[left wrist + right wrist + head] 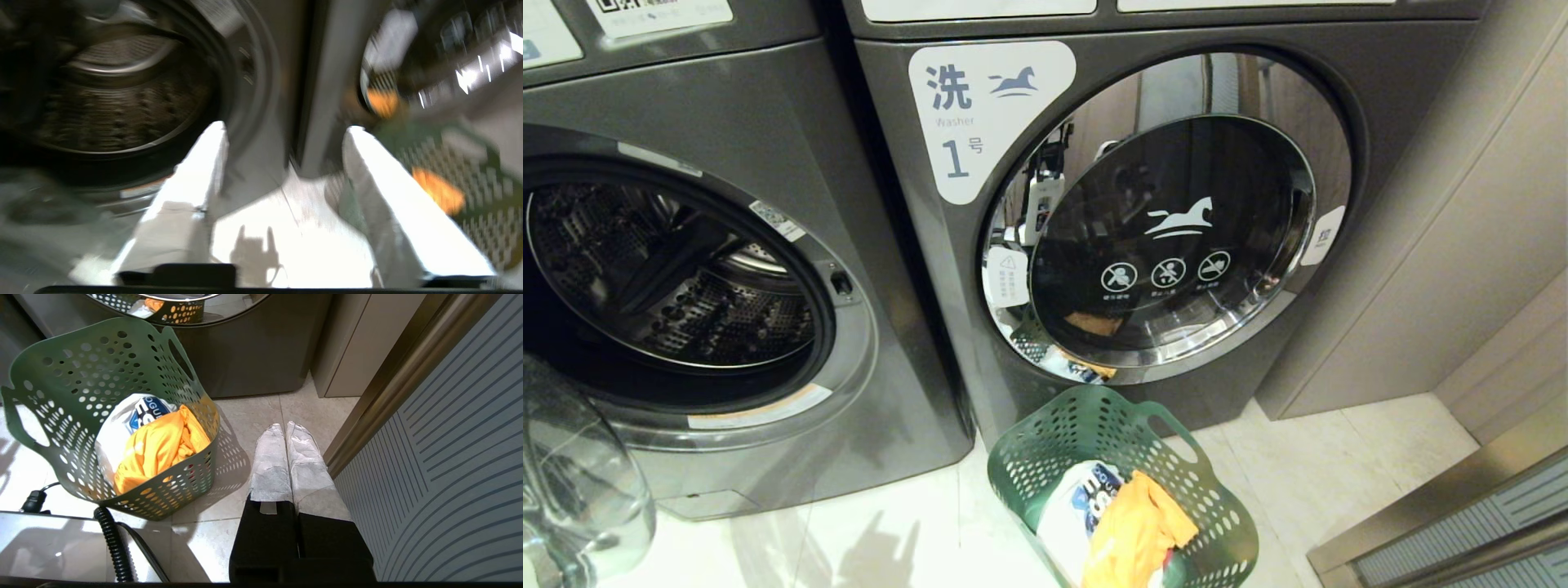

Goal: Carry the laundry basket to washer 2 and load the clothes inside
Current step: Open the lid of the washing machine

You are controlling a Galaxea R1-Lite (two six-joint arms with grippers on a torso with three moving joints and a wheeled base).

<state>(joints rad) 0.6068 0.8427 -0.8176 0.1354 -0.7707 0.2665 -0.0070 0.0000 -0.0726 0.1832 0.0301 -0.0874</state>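
Green laundry basket (1045, 457) holds orange garment (1131, 531) before a closed washer (1176, 229).

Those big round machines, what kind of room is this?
Probably a shared laundry room. Two grey front-load washers stand side by side, one open and one shut with a number 1 label, and a green basket of clothes sits on the tiled floor.

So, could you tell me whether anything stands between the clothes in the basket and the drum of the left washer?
Nothing visible does. The left washer's door hangs open off to the side, its drum mouth is unobstructed, and the basket stands on the floor just to its right, before washer 1.
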